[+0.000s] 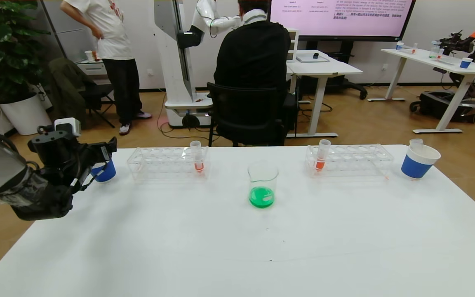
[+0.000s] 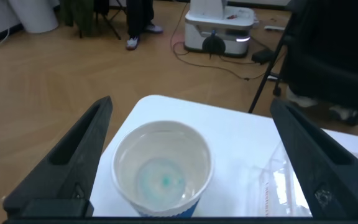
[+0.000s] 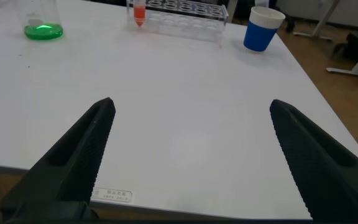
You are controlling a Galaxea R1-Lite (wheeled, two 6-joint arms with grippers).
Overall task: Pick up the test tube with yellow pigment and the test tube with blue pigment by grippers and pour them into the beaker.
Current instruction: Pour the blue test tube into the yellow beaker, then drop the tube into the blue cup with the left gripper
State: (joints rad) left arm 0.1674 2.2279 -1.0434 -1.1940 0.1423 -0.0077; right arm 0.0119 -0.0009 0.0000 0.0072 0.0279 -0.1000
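The beaker (image 1: 262, 184) stands mid-table with bright green liquid in its bottom; it also shows in the right wrist view (image 3: 42, 22). No tube holding yellow or blue liquid is in view. My left gripper (image 1: 107, 153) is open and empty, its fingers either side of a blue-and-white paper cup (image 2: 161, 172) at the table's far left corner. A pale ring with a cyan spot lies in that cup's bottom. An empty clear tube (image 1: 416, 144) stands in the right paper cup (image 1: 419, 161). My right gripper (image 3: 191, 124) is open and empty over the table's near right part, out of the head view.
Two clear tube racks stand at the back, the left rack (image 1: 167, 163) and the right rack (image 1: 348, 159), each with one orange-red tube. A seated person and a chair (image 1: 245, 115) are just beyond the table's far edge.
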